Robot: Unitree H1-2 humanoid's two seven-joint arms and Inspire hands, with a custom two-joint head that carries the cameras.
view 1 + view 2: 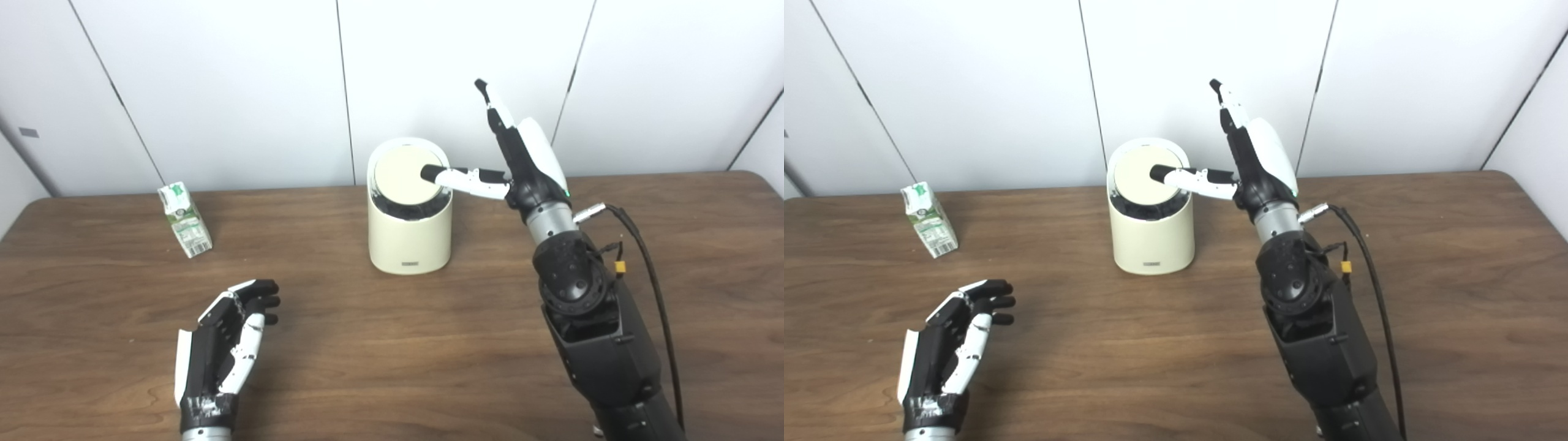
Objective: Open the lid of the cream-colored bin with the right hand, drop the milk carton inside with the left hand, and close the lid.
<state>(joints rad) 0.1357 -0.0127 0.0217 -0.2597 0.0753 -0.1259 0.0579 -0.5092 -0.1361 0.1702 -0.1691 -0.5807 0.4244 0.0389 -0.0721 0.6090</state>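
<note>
The cream-colored bin [409, 236] stands at the table's middle back. Its round lid [404, 174] is tipped up at the back, with a dark gap along its front edge. My right hand [520, 156] is open beside the bin's right side, fingers pointing up, and its thumb [456, 177] lies across the lid. The green and white milk carton [184, 218] stands leaning on the table at the far left. My left hand [226, 343] is partly closed and empty, low over the table's front left, well short of the carton.
The brown wooden table [392, 343] runs across the view, with white wall panels behind it. A black cable [649, 269] loops from my right forearm over the table's right part.
</note>
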